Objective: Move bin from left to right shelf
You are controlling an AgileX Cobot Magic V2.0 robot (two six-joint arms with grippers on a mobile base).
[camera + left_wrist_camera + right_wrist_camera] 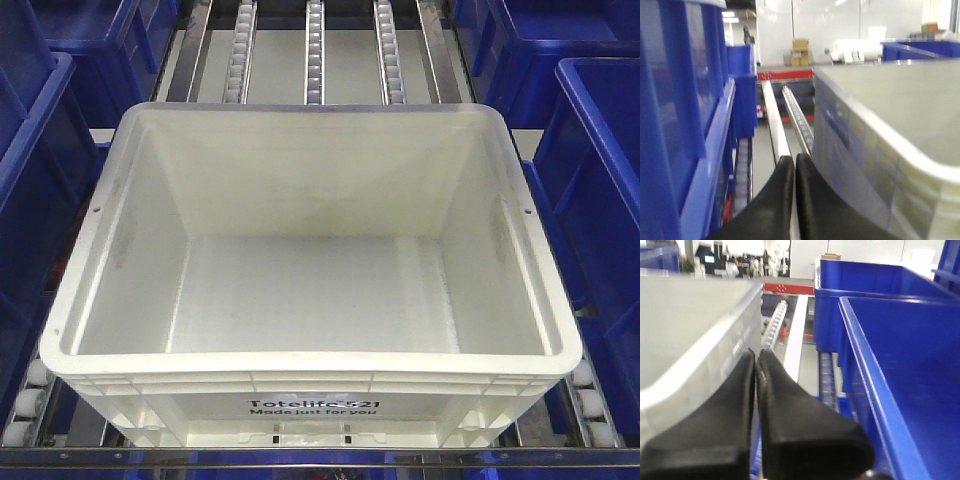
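Note:
A large empty white bin (312,275), marked "Totelife 521", sits on the roller rails in the middle of the front view. No gripper shows in that view. In the left wrist view my left gripper (794,161) is shut and empty, its black fingers pressed together just left of the bin's left wall (880,150). In the right wrist view my right gripper (756,356) is shut and empty, close beside the bin's right wall (695,355).
Blue bins flank the white bin on both sides (40,170) (600,170), close to its walls. Roller rails (314,50) run back behind it. Blue bins also fill the left wrist view's left (685,125) and the right wrist view's right (900,370).

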